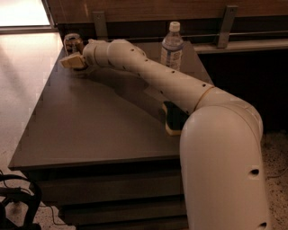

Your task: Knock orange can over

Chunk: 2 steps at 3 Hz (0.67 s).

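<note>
Orange can (72,43) stands upright at the far left corner of the table (90,130), close to the back edge. The gripper (72,61) sits low over that same corner, just in front of the can and level with its lower half. Whether the two touch cannot be told, but the gripper is mostly open and closing. The cream-coloured arm (171,81) stretches diagonally across the tabletop from the lower right to reach it.

The tabletop is a dark grey-brown matte slab with dark shelves or drawers beneath its front edge. A clear water bottle (172,47) with a white cap stands upright near the back edge, well right of the can. A green sponge (173,119) with a pale yellow edge lies near the right side, partly hidden by the arm.

Behind the table runs a wood-panelled wall (135,6) with a metal bracket (225,22). Pale speckled floor (22,90) lies to the left, brightly lit at the top corner, and black cables (18,202) lie at the lower left.
</note>
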Tool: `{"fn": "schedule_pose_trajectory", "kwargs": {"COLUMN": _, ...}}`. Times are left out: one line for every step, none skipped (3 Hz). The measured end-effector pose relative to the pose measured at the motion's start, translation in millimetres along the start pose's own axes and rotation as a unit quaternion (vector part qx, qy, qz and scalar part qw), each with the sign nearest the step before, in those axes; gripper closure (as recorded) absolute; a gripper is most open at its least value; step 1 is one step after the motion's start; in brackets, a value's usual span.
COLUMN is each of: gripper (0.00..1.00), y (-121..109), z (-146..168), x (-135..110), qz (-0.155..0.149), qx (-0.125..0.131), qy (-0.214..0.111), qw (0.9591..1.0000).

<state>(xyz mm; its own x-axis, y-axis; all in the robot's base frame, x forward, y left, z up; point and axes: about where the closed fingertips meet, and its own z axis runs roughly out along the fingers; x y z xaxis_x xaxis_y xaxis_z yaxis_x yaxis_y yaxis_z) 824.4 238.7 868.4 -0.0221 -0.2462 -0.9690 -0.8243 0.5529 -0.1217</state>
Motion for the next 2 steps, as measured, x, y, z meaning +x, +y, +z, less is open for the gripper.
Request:
{"fn": "schedule_pose_trajectory", "kwargs": {"gripper": 0.41, "y": 2.0, "z": 1.6, "x": 0.4, "qz": 0.0, "qx": -0.002, "qy": 0.0, "qw": 1.0}}
{"fn": "schedule_pose_trajectory", "kwargs": {"gripper": 0.64, "y": 4.1, "z": 3.3, "x": 0.8, "qz": 0.0, "qx": -0.003, "qy": 0.0, "qw": 1.0}}
